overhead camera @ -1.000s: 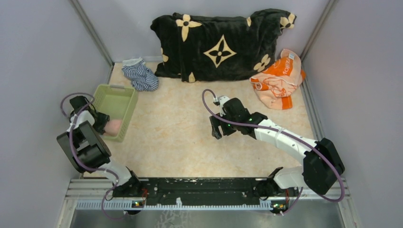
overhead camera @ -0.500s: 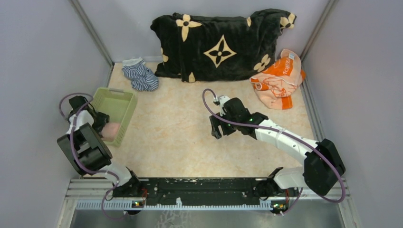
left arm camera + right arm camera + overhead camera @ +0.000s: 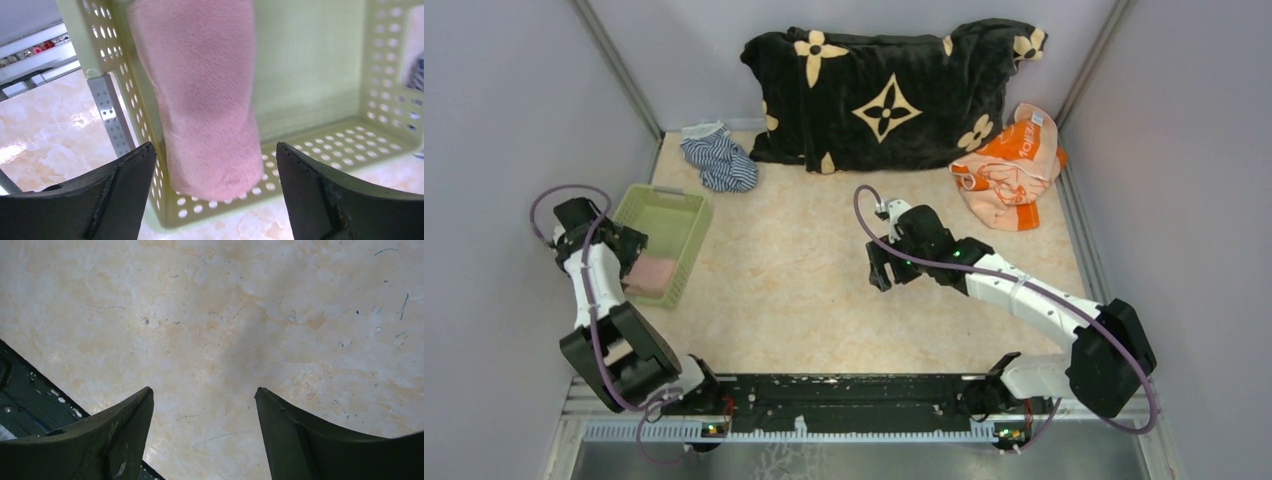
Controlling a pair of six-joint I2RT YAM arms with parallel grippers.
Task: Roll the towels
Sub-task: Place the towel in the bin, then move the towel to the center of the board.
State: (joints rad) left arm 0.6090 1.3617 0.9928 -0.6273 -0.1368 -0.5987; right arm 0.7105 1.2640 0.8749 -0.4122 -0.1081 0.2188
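Note:
The pale pink towel (image 3: 653,273) lies rolled inside the green basket (image 3: 674,205), against its near wall; in the left wrist view the roll (image 3: 205,95) lies along the basket's perforated wall (image 3: 350,145). My left gripper (image 3: 616,247) is open and empty, over the left part of the basket and apart from the roll; it also shows in the left wrist view (image 3: 215,160). The orange printed towel (image 3: 1009,165) lies crumpled at the back right. My right gripper (image 3: 882,272) is open and empty over bare table in the middle; in the right wrist view (image 3: 204,399) only tabletop shows between the jaws.
A big black blanket with cream flowers (image 3: 889,95) lies along the back wall. A blue-and-white striped cloth (image 3: 719,158) lies behind the basket. Grey walls close in left, right and back. The black rail (image 3: 844,395) runs along the near edge.
My left gripper has let go of the pink roll and drawn back left and up out of the basket; the roll now lies in the basket. The right arm barely moved.

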